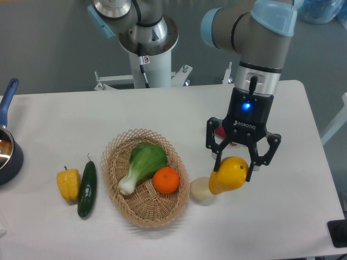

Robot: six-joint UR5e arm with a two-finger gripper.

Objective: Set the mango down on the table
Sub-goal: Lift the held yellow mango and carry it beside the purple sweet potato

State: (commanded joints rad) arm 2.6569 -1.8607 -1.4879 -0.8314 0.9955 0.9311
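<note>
The mango [226, 180], yellow with an orange blush, sits between the two fingers of my gripper [235, 165], which is shut on it. It hangs tilted, right of the basket and over the front right part of the white table [282, 216]. Its lower end is well clear of the tabletop. The mango's top is partly hidden by the gripper.
A wicker basket [142, 211] holds a green leafy vegetable [142, 162] and an orange [166, 180]. A pale round object [201, 192] lies just left of the mango. A red item [220, 133] peeks out behind the gripper. A yellow pepper [68, 184] and a cucumber [87, 189] lie at the left, and a blue pot [8, 151] stands at the left edge.
</note>
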